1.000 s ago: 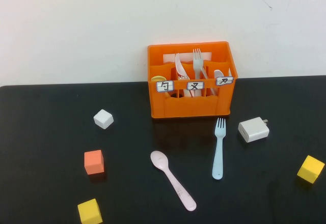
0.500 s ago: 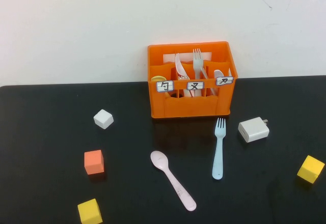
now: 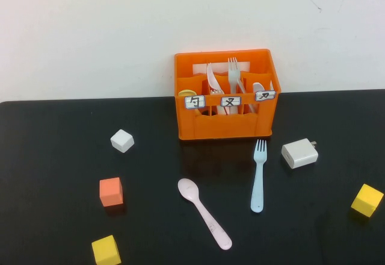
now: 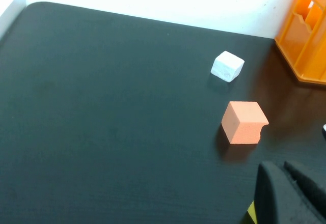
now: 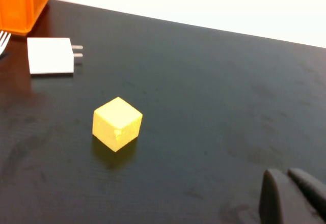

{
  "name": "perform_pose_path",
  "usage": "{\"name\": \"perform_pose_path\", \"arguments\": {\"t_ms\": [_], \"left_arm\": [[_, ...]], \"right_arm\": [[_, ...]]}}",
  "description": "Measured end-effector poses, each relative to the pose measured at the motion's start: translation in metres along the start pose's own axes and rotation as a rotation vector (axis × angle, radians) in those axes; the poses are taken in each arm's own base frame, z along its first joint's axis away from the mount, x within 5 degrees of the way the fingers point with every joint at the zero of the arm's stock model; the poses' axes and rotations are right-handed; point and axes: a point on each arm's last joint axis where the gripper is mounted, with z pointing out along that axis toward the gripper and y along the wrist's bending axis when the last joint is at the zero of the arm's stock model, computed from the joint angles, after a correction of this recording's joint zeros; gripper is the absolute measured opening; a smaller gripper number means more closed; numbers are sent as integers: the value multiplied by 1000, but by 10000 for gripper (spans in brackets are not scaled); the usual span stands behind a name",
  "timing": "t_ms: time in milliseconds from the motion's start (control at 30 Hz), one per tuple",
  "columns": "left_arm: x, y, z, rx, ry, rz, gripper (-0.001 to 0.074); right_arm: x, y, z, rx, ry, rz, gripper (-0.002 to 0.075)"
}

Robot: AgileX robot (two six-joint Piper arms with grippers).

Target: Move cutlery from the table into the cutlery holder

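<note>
A pale pink spoon (image 3: 204,214) lies slanted on the black table (image 3: 54,156), in front of the orange cutlery holder (image 3: 225,123). To the spoon's right, a light blue fork (image 3: 258,177) lies with its tines toward the holder. Neither arm shows in the high view. In the left wrist view, my left gripper (image 4: 281,167) hangs shut and empty above the table, near an orange cube (image 4: 244,122); the holder's corner (image 4: 305,40) shows beyond. My right gripper (image 5: 287,173) is shut and empty, with a yellow cube (image 5: 117,123) ahead of it. The fork's tines (image 5: 3,40) just show.
Loose on the table lie a white cube (image 3: 122,140), an orange cube (image 3: 111,191), a yellow cube (image 3: 106,250) at the front left, another yellow cube (image 3: 367,199) at the right, and a white charger plug (image 3: 299,153). White cutlery (image 3: 233,72) stands in the holder.
</note>
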Motion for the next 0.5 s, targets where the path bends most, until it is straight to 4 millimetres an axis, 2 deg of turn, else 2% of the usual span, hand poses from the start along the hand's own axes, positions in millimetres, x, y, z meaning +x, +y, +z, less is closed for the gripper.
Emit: {"name": "perform_pose_path", "arguments": {"t_ms": [233,333,500], "left_arm": [[-6,-1,0,13,-67,10,-1],[-15,-3,-1,36,-167,18,-1],[-36,-9,-8,100,-414,19,-1]], "right_arm": [[-3,-1,1,14,-56,-15,-2],[-13,-2,0,30,-170,-16,-2],[-38,-5,-8,73,-471,-16,-2]]}}
